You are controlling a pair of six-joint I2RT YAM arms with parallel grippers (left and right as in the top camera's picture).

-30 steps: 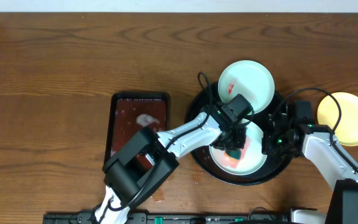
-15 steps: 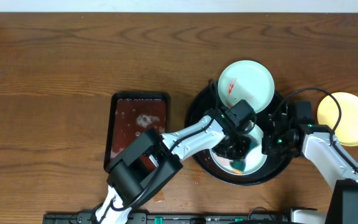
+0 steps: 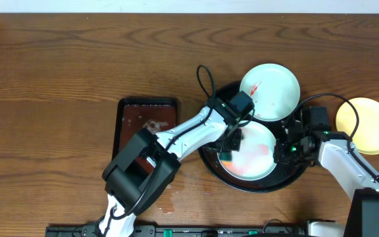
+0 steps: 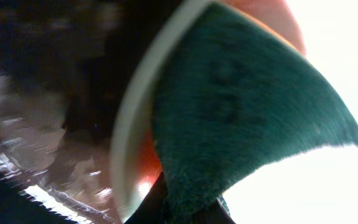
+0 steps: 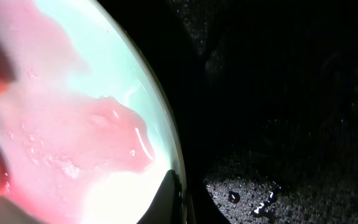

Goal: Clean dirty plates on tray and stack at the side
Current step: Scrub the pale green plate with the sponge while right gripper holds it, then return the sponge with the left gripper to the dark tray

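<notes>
The black tray (image 3: 210, 148) holds a pale mint plate (image 3: 252, 155) covered in a pink watery smear. My left gripper (image 3: 229, 150) is shut on a green sponge (image 4: 241, 106) and presses it on the plate's left rim (image 4: 129, 130). My right gripper (image 3: 283, 149) is shut on the same plate's right rim; one dark finger (image 5: 169, 199) lies on the plate (image 5: 73, 124) next to the wet tray floor (image 5: 278, 93). A second plate (image 3: 272, 92) with a red smear rests on the tray's far rim. The pale yellow plate (image 3: 367, 125) lies on the table at the right.
A dark reddish-brown rectangular tray (image 3: 147, 128), wet and foamy, lies left of the black tray. The left arm reaches across it from the front. The table's far edge runs along the top of the overhead view.
My left gripper has swept the sponge from the plate's middle to its left rim. The plate with the red smear has shifted a little to the right. The right gripper has stayed on the rim.
</notes>
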